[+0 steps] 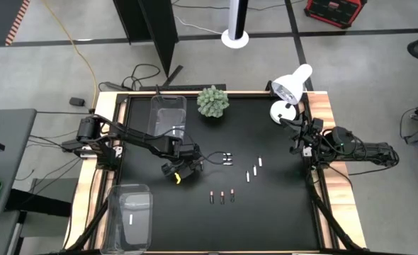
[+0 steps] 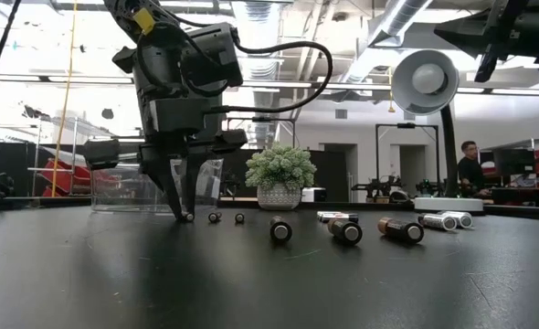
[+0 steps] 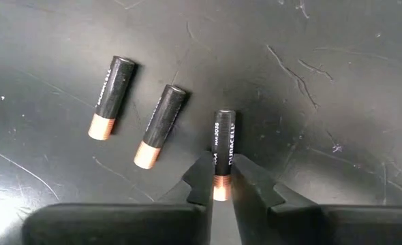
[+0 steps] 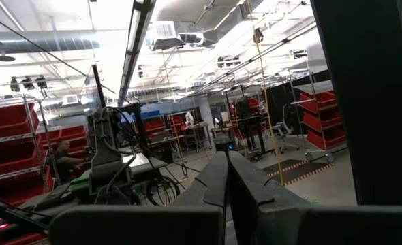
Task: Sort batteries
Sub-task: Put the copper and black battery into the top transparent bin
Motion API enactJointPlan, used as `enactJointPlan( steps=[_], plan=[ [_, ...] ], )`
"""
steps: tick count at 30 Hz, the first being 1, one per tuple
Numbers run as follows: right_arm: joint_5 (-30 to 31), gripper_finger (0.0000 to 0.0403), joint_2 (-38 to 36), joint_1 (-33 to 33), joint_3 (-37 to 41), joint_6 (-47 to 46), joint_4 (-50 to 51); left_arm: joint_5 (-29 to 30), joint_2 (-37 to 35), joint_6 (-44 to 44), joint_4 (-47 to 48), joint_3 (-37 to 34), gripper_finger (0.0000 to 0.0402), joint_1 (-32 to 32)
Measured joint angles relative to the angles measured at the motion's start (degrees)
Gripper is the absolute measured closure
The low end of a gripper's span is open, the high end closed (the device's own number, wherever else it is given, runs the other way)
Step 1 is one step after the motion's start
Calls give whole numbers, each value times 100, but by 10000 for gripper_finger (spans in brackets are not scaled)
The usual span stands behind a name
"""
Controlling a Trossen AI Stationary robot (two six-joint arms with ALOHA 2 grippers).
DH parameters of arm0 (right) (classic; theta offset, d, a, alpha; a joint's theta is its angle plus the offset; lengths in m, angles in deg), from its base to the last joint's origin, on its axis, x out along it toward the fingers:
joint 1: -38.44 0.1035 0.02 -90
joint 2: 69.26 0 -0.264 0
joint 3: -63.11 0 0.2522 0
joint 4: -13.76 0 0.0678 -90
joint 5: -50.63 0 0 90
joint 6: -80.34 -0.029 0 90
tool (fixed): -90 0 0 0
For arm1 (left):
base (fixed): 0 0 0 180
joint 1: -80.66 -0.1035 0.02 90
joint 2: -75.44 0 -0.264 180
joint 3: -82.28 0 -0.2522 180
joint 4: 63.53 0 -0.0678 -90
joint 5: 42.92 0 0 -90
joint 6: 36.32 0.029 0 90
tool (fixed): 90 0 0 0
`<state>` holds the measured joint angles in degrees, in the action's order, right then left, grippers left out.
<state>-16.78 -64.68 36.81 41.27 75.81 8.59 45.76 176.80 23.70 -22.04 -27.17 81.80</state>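
Note:
My left gripper (image 3: pixel 221 170) stands fingers-down on the black table (image 1: pixel 280 212), left of centre (image 1: pixel 184 168), shut on a dark battery with a copper-orange end (image 3: pixel 223 139). Two like batteries (image 3: pixel 161 126) lie flat beside it. Three more dark batteries (image 1: pixel 222 197) lie in a row nearer the table's near edge, and three white ones (image 1: pixel 254 170) lie to the right. My right gripper (image 4: pixel 227 160) is shut and waits at the table's right edge (image 1: pixel 294 145), touching nothing. My left gripper pinches the dark battery at its copper-orange end (image 3: pixel 221 185), between its two fingertips (image 3: pixel 202 178). The fingers come from above, pointing down, one on each side, lying across the battery. The battery still lies flat on the table (image 2: pixel 189 217).
A clear bin (image 1: pixel 168 117) sits at the far left and another clear bin (image 1: pixel 131 216) at the near left, holding a white battery. A potted plant (image 1: pixel 213 101) and a white lamp (image 1: pixel 290 85) stand along the far edge. A person (image 2: pixel 470 164) shows in the room behind.

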Motion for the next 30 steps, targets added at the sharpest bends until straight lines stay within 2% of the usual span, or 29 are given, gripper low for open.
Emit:
enactJointPlan(
  steps=[10,30],
  plan=[
    [0,372,0,2,0,1,0,-8,0,-418,-15,0,380,2],
    [1,372,1,0,0,2,0,-49,20,-689,134,242,385,13]
  ],
)
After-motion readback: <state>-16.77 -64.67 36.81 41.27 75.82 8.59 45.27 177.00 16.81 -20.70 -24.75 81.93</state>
